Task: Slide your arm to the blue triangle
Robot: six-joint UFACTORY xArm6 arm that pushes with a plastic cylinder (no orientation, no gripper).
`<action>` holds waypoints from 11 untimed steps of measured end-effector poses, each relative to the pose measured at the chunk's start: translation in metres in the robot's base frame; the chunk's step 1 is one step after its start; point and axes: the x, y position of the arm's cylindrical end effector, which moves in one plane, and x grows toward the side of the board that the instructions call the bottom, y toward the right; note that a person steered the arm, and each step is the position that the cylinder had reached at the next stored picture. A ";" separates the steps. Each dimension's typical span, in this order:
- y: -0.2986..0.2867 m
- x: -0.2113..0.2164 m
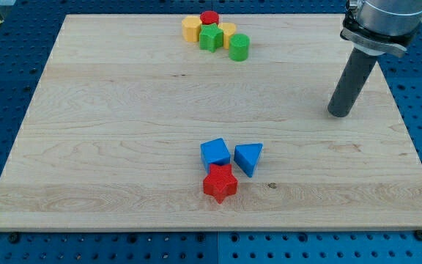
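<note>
— Where does the blue triangle (248, 158) sit?

— In the lower middle of the wooden board (108, 132), just to the view's right of the blue cube (215, 152) and nearly touching it. The red star-shaped block (220, 183) lies just below the pair, against the cube's lower edge.

— And which way from my tip (338, 114)?

— The triangle lies down and toward the view's left of the tip, well apart from it. The tip stands on the board's right side, nearer the view's top than the triangle is. I judge a straight diagonal slide would meet the triangle's right face first, with nothing between.

— Is anything held?

— There is no hand to open or close; the arm ends in a bare dark rod, touching no block.

— What else is on the board?

— A tight cluster near the top edge: a red cylinder (209, 17), a yellow block (191, 28), a second yellow block (228, 31), a green block (211, 38) and a green cylinder (239, 47). All are far from the likely path. Around the board lies a blue perforated table (6, 73).

— Any risk?

— Overshooting could shove the triangle into the cube, I reckon.
</note>
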 end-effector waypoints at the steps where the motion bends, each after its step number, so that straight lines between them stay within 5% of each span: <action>1: 0.000 0.000; 5: -0.060 0.004; 7: -0.070 0.090; 11: -0.147 0.095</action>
